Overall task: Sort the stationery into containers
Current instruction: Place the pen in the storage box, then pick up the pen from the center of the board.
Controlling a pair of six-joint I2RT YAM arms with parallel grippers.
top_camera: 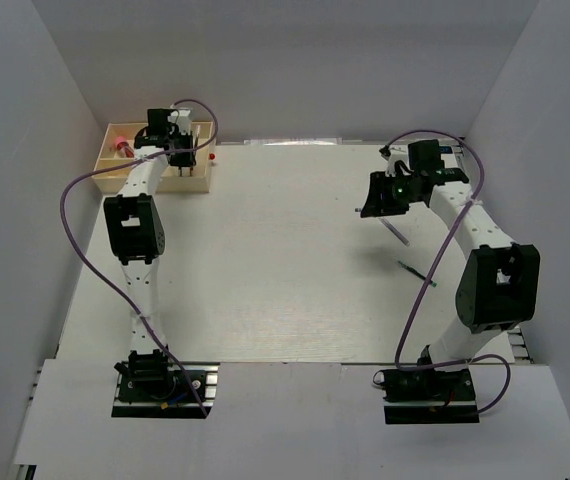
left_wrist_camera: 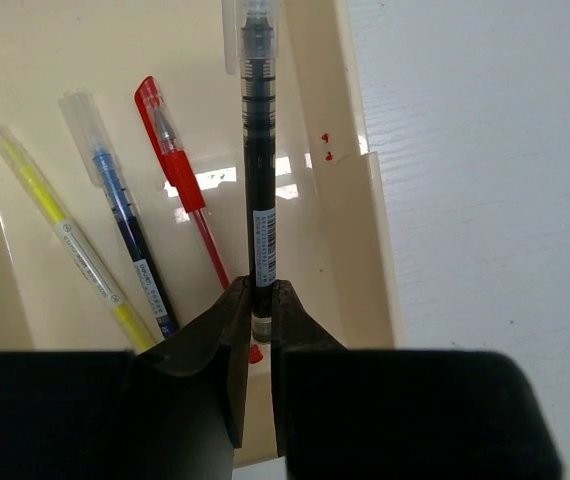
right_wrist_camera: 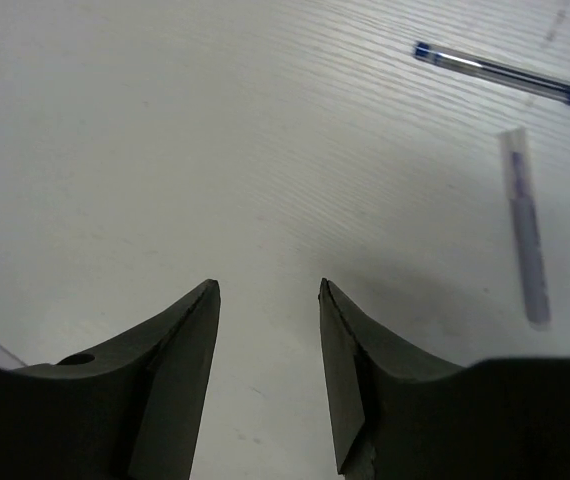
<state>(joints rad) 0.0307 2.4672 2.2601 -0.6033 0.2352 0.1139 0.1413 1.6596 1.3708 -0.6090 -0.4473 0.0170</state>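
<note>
The cream tray [top_camera: 201,180] sits at the table's far left, a pink cylinder [top_camera: 122,147] in its left part. My left gripper [top_camera: 183,148] hangs over it. In the left wrist view it [left_wrist_camera: 257,290] is shut on a dark clear-capped pen [left_wrist_camera: 257,180] above the large compartment, where a yellow-green pen [left_wrist_camera: 65,235], a blue pen [left_wrist_camera: 125,230] and a red pen [left_wrist_camera: 185,190] lie. My right gripper [top_camera: 368,207] is open and empty [right_wrist_camera: 268,290] above the table. A blue pen [right_wrist_camera: 510,75] and a clear greyish pen [right_wrist_camera: 527,230] lie to its right. The tape ring is out of view.
The tray's right wall [left_wrist_camera: 337,200] stands just right of the held pen, and a red knob [top_camera: 212,157] sticks out of that side. Three loose pens show on the right of the table: the greyish pen [top_camera: 396,230], the blue pen [top_camera: 417,272] and a dark green pen. White walls enclose the table.
</note>
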